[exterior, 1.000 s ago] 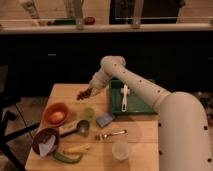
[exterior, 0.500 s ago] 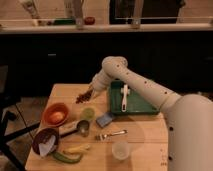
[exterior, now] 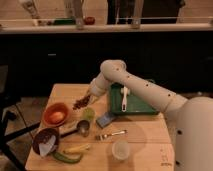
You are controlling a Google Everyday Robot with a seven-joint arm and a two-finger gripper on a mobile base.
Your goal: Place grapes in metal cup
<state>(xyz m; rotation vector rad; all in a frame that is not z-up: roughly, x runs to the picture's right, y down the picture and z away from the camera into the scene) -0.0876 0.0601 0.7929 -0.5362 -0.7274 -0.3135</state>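
The grapes (exterior: 79, 104), a lumpy dark reddish-purple cluster, hang at the tip of the gripper (exterior: 85, 101), which is clamped on them above the wooden table (exterior: 150, 131), just right of the orange bowl (exterior: 55, 114). The metal cup (exterior: 83, 127), small, round-rimmed and dull silver-grey, stands lower down in the view, below the grapes and apart from them. Between the two sits a pale green cup (exterior: 88, 114), close under the gripper.

The white, smooth-shelled arm (exterior: 135, 85) reaches in from the right, bending at a rounded joint and sloping down to the left. Behind it lies a flat green tray (exterior: 137, 105) carrying a long white utensil (exterior: 124, 98). A small blue-grey flat object (exterior: 105, 120) lies just in front of the tray, and a metal fork (exterior: 111, 134) lies near it. A translucent plastic cup (exterior: 120, 149) stands toward the front edge. At front left are a dark bowl (exterior: 42, 137) holding something white, a yellow banana (exterior: 77, 148) and a green cucumber (exterior: 67, 157) side by side.
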